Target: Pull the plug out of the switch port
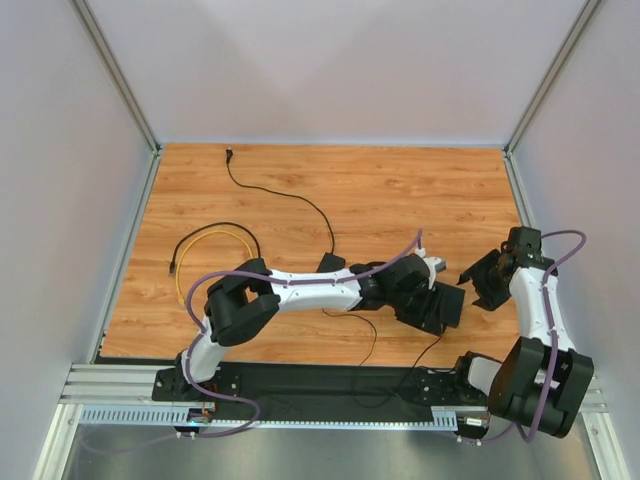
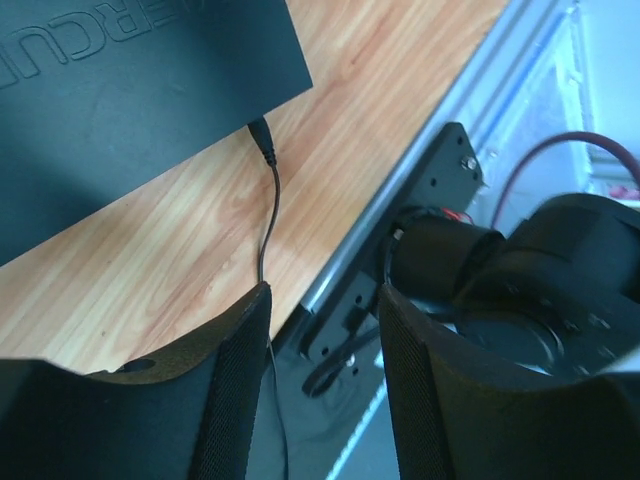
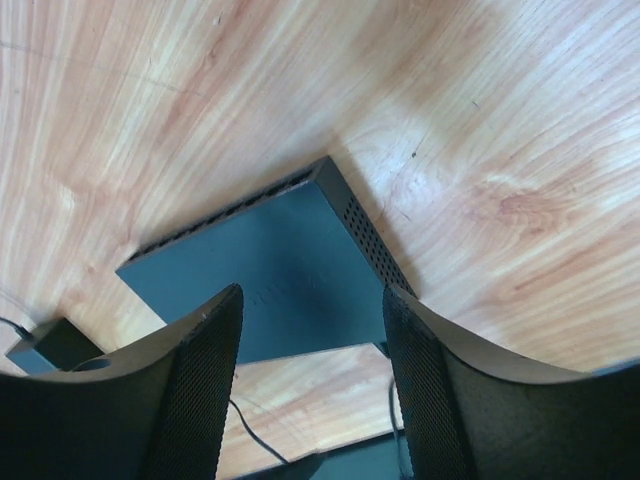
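Observation:
The switch (image 2: 120,90) is a flat matte-black box lying on the wooden table; it also shows in the right wrist view (image 3: 270,270) and the top view (image 1: 455,312). A small black plug (image 2: 262,138) sits in the switch's near edge, and its thin cable runs down toward the table's front edge. My left gripper (image 2: 325,385) is open and empty, hovering just short of the plug; in the top view (image 1: 428,300) it is over the switch. My right gripper (image 3: 312,380) is open and empty above the switch's right side, to its right in the top view (image 1: 480,285).
A small black adapter brick (image 1: 330,264) with thin black cables lies at mid-table, also visible in the right wrist view (image 3: 55,345). A yellow cable loop (image 1: 205,262) lies at the left. The metal rail and the right arm's base (image 2: 440,190) are close by at the table's near edge.

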You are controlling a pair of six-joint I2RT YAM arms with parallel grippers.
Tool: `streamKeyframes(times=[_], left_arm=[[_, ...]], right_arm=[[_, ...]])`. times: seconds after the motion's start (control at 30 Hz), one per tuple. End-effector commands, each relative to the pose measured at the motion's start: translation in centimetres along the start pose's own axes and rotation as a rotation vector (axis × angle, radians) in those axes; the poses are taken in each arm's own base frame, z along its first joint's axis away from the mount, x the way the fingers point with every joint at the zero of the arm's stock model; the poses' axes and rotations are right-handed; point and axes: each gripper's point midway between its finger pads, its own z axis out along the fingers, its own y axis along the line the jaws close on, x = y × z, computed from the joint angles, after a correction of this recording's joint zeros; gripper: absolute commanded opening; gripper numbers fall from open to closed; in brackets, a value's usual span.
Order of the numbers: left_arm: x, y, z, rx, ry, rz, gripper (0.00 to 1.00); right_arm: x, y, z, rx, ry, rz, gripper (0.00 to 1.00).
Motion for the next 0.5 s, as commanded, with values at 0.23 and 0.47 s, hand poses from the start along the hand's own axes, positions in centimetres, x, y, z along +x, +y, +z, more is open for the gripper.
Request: streamKeyframes(times=[0.23,0.47], left_arm=[[-1.8,1.7,1.9,-0.132,-0.187,0.009,0.5],[-4.6,1.2,-3.6,-0.164,-0.146,0.214,0.52]], right_arm=[[-2.9,1.3,-5.6,-0.005,-0.125,-0.132,0.61],[1.8,-0.7,-5.8,0.077,-0.086,-0.137,0.54]])
